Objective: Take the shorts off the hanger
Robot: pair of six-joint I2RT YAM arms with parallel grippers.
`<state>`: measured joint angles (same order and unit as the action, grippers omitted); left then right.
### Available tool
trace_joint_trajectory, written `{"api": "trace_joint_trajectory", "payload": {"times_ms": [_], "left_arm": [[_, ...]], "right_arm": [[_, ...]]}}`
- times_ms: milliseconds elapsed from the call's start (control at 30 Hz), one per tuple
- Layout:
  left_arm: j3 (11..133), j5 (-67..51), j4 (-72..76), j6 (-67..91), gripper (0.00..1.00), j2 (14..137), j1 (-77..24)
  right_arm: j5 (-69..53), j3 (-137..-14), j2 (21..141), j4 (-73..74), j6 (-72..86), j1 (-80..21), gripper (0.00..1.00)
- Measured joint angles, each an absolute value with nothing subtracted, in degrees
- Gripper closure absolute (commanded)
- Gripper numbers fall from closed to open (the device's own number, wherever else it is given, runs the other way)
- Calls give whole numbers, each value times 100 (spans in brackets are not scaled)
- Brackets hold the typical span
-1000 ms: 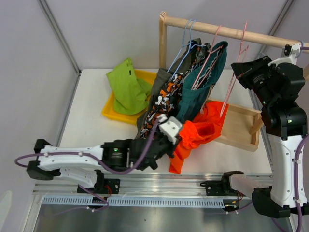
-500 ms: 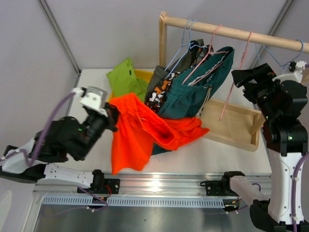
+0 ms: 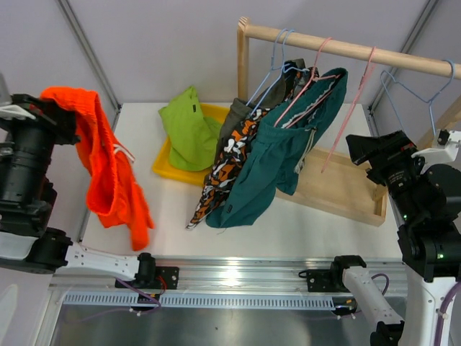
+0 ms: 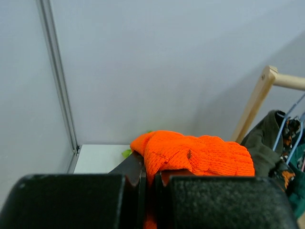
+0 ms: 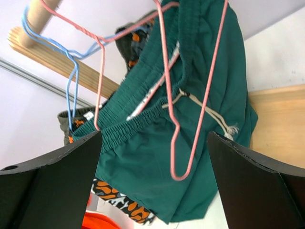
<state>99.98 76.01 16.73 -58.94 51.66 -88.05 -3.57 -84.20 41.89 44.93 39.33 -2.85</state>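
I've whisked the soft bright orange-red shorts [image 3: 108,176] clear of the round wooden rail [image 3: 346,49], left pincer [image 4: 151,175] clamped on them; right pincer [image 5: 154,136] gapes wide.

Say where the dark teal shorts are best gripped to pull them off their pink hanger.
Probably the loose leg fabric below the elastic waistband, approached from the right, where the open right gripper faces it. The dark teal shorts hang by the waistband on the pink hanger, the legs drape free, and the camouflage shorts crowd their left side.
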Motion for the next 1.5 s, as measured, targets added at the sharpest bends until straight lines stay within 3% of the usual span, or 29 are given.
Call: {"api": "trace_joint_trajectory", "payload": {"times_ms": [167, 367, 667, 833, 1100, 1500], "left_arm": [[10543, 7585, 2093, -6604, 100, 5384, -8794], [10390, 7417, 1079, -6274, 100, 5669, -8055], [10960, 5319, -2569, -3465, 100, 7404, -4171], [12527, 4569, -3708, -2320, 100, 8521, -2705], [14162, 3865, -3323, -1577, 100, 9384, -2429], [14158, 2366, -3035, -875, 100, 10471, -2416]], "right_arm": [[-517, -8099, 4027, 4563, 3931, -285, 0], [-810, -7955, 4016, 4554, 3872, -285, 1], [-1028, -7955, 3986, 4558, 3586, -285, 1], [-1140, -7955, 3964, 4558, 3437, -285, 1], [-1262, -7948, 3959, 4547, 3291, -283, 1], [-1304, -7463, 3844, 4480, 3275, -281, 1]]}}
